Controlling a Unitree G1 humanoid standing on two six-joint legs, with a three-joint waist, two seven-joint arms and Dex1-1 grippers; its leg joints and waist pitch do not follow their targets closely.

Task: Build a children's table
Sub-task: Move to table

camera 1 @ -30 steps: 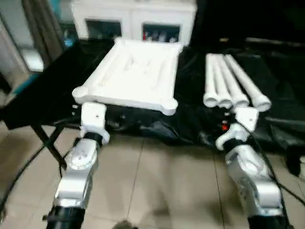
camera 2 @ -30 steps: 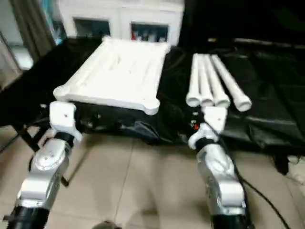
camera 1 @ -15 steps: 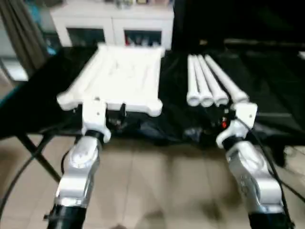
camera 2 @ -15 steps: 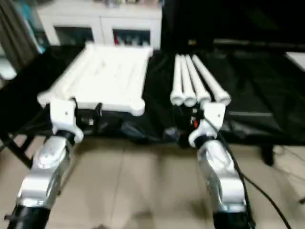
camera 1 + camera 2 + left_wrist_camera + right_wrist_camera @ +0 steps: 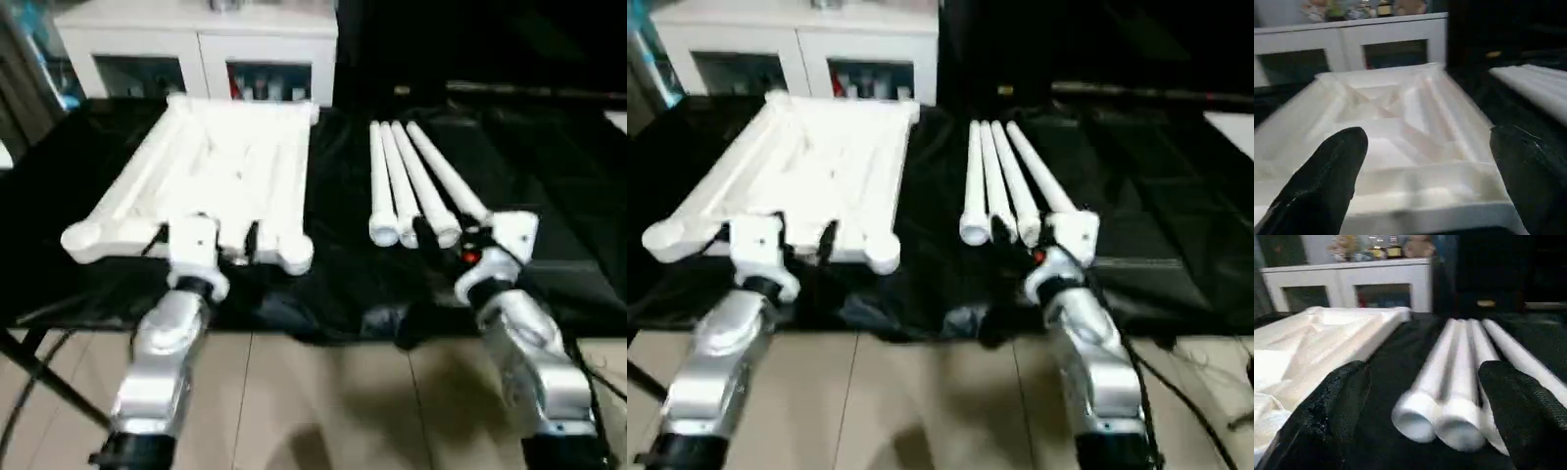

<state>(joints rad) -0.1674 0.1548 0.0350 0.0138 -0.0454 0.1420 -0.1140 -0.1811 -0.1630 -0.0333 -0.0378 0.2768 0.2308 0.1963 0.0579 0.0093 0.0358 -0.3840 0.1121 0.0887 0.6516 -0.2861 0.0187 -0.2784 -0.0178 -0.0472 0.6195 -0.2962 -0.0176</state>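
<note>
The children's table lies in parts on the black-draped work table [image 5: 343, 284]. Its white tabletop [image 5: 206, 171] rests ribbed side up on the left, round sockets at the corners. Several white tube legs [image 5: 411, 186] lie side by side to its right. My left gripper [image 5: 208, 236] stands open at the tabletop's near edge, and the ribbed tabletop [image 5: 1400, 112] shows between its black fingers [image 5: 1327, 181]. My right gripper [image 5: 1422, 377] is open just in front of the near ends of the legs [image 5: 1449, 382]. Neither gripper holds anything.
A white cabinet [image 5: 196, 49] with glass doors stands behind the work table. Black cloth hangs over the table's front edge above a tiled floor [image 5: 323, 401]. A black table strut [image 5: 39, 377] slants at the lower left.
The whole view has shifted as I came closer to the work table. Both grippers have moved from its front edge up to the tabletop and the leg ends, still open.
</note>
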